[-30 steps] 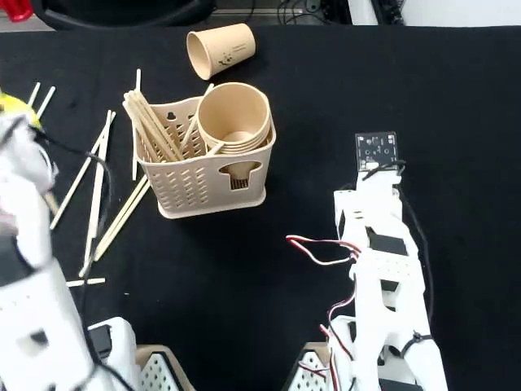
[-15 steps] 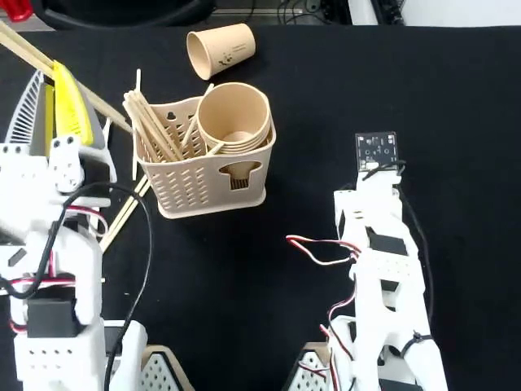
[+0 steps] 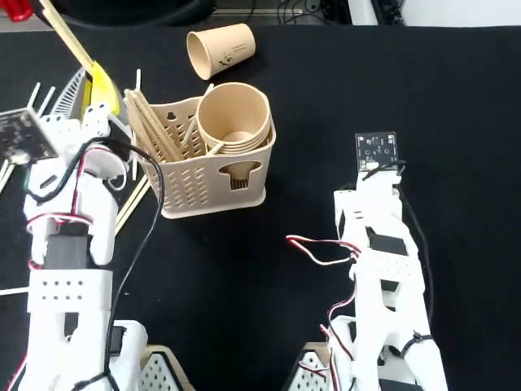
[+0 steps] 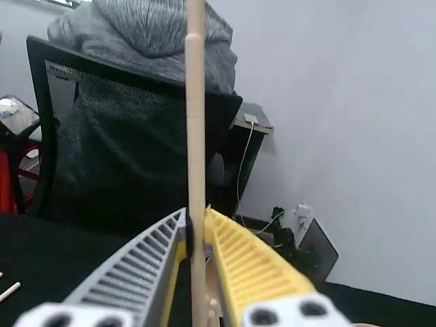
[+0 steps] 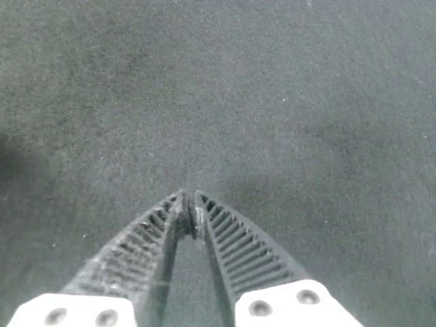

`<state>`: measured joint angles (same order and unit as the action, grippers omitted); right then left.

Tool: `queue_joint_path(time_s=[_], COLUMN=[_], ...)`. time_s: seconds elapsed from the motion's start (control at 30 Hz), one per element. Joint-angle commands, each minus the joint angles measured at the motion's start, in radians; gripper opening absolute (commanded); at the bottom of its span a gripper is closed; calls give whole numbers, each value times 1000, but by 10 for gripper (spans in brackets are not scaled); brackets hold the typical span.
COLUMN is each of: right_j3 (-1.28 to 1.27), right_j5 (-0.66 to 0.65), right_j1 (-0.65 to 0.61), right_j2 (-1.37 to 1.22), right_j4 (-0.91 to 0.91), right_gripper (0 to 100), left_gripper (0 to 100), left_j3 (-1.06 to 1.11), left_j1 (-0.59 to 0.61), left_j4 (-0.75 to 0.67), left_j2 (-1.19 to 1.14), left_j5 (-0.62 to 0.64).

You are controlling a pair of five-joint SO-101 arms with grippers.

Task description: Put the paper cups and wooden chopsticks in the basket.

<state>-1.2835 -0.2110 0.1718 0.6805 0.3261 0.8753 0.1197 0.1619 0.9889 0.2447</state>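
A beige basket stands left of centre, holding stacked paper cups and several wooden chopsticks. Another paper cup lies on its side behind the basket. Loose chopsticks lie on the table left of the basket, partly hidden by the left arm. My left gripper hovers just left of the basket's rim, shut on two chopsticks that stick out past its tips. My right gripper is shut with nothing in it, low over bare black table at the right.
The right arm stretches along the table's right side. A red object sits at the far left corner by the table's back edge. Black tabletop lies open between the basket and the right arm.
The left arm has swung from the far left toward the basket with the two chopsticks in its gripper, and the chopsticks now point up and away. The right arm has not moved.
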Motion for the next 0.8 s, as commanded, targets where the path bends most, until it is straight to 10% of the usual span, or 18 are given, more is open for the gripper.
queue_joint_path(time_s=[0.0,0.4,0.77], right_j3=[10,10,7], right_j5=[-12,-12,-14], right_j1=[-12,-11,-11], right_j2=[31,31,31], right_j4=[-20,-20,-20], right_gripper=[13,13,13], left_gripper=[30,153,173], left_j3=[-2,13,-294], left_j1=[-12,1,329], left_j4=[-11,249,856], left_j2=[-14,66,48], left_j5=[3,-9,-187])
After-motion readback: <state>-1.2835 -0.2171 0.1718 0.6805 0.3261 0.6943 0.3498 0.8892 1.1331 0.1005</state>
